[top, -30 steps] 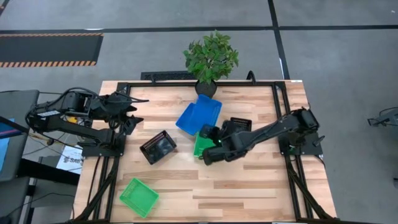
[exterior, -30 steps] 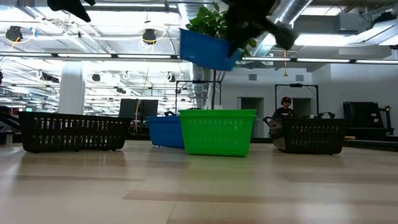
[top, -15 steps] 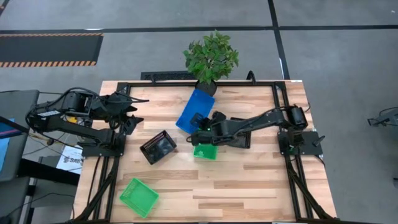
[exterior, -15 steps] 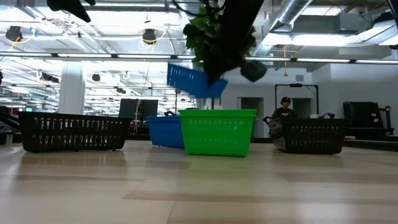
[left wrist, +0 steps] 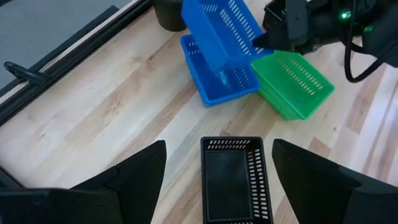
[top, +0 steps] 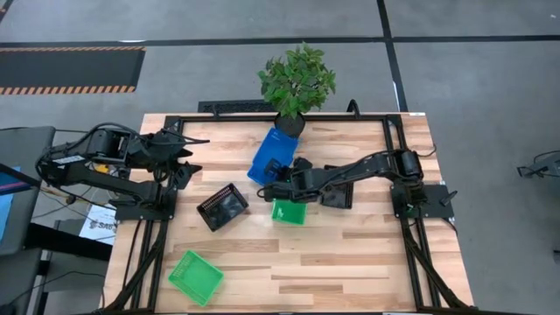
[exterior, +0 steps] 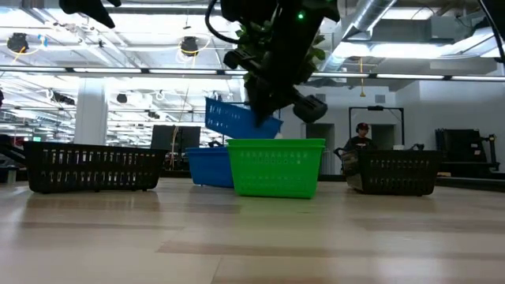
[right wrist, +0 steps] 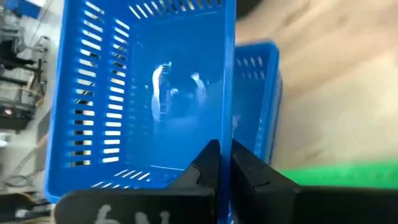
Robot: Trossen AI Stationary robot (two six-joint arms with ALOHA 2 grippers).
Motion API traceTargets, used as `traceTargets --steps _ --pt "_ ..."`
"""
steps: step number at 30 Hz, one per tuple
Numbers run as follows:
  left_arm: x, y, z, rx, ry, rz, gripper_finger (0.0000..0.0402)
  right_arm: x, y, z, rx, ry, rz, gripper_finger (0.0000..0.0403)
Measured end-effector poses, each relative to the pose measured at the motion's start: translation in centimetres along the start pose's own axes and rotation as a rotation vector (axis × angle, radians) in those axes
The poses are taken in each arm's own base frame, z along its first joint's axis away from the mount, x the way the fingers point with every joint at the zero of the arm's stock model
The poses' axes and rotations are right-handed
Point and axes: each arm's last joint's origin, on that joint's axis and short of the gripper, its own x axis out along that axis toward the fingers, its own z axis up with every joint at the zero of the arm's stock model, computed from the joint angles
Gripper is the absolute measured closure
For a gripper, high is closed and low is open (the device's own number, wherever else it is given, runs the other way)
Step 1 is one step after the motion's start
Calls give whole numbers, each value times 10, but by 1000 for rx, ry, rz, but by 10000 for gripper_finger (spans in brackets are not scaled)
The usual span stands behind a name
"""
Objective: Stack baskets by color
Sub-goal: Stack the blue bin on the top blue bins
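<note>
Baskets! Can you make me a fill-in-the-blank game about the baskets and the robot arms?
1. The right gripper is carrying a basket whose color is ____.
2. Right below it, resting on the table, is another blue basket, and the basket touching that one is ____.
3. The left gripper hovers over a ____ basket.

Missing words: blue; green; black

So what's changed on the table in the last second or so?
The right gripper, fingers shut on the rim of a blue basket, carried it left and lower, so it now hangs tilted over the second blue basket beside the green one. The left gripper, the black baskets and the near green basket stayed put.
</note>
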Motion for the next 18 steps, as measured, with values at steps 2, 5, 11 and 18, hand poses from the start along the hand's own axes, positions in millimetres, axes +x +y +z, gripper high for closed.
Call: traceTargets --steps 2,5,11,18 --pt "0 0 0 -8 0 0 120 0 1 1 -31 -7 7 364" --pt "0 0 0 -10 0 0 120 0 6 2 -83 1 35 363" --pt "0 0 0 -10 0 0 120 -2 18 -4 -245 63 131 368" --pt "0 0 0 -11 0 0 120 -2 24 -6 -361 114 188 372"
